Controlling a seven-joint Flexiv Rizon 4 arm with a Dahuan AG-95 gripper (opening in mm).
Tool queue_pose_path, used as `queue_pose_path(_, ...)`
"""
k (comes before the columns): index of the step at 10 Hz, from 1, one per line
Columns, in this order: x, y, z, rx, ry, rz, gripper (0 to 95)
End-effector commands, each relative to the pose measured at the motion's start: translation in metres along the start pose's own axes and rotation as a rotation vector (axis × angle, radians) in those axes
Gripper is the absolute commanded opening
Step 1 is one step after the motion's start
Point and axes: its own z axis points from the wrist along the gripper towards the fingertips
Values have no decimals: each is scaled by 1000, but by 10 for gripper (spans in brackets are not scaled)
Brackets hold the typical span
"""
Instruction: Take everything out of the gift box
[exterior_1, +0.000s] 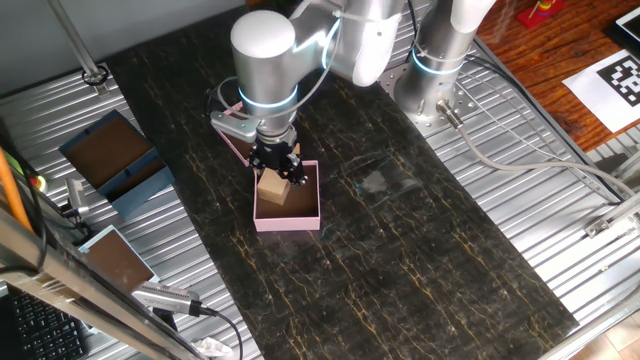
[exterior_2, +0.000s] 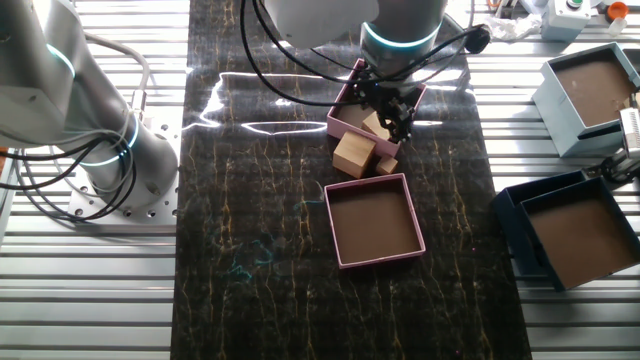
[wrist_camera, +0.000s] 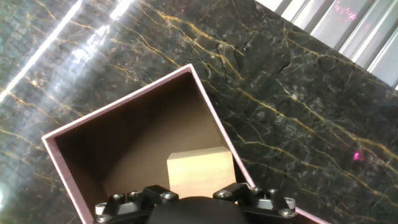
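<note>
The black two-finger gripper (wrist_camera: 198, 198) fills the bottom edge of the hand view. Its two finger mounts stand apart, and a block shows in the gap between them. Whether the pads press on that block cannot be determined.

1. The silver Flexiv arm (exterior_2: 400, 20) reaches across the table from its base at the side.
2. The ribbed metal table (exterior_2: 560, 320) carries a long dark marble-patterned mat (exterior_2: 250, 230) along its middle.
3. A dark blue open cardboard box with a brown inside (exterior_2: 512, 215) and a light blue open cardboard box with a brown inside (exterior_2: 548, 95) stand off the mat, to the side away from the arm base.
4. A shallow square pale-pink tray with a brown inside (exterior_2: 334, 225) lies on the mat, near the gift box.
5. The small square pale-pink gift box with tall walls and a brown inside (wrist_camera: 124, 143) stands on the mat directly under the gripper.
6. A tan wooden cube-shaped block (wrist_camera: 200, 171) is inside the gift box, close to one wall and in line with the fingers.
7. A larger tan wooden block (exterior_2: 353, 155) stands on the mat between the gift box and the tray.
8. A smaller tan wooden block (exterior_2: 387, 165) stands just beside the larger one, also outside the gift box.
</note>
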Motion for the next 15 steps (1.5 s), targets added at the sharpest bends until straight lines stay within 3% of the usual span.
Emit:
queue_pose_path(1,-2,2,3,13,-5,16,380)
queue_pose_path(2,-2,4,5,18,-10,19,190)
queue_pose_path(3,-2,5,6,22,-13,29,190)
queue_pose_path(4,-2,5,6,24,-12,34,0)
queue_pose_path(6,-2,6,-1,13,1,53,0)
queue_pose_path(9,-2,9,-31,-8,41,57,0)
queue_pose_path(11,7,0,-57,-16,72,32,0)
queue_pose_path(13,23,-12,-76,-32,79,16,0)
queue_pose_path(14,25,-12,-81,-31,79,19,0)
queue_pose_path(15,28,-14,-89,-24,97,22,0)
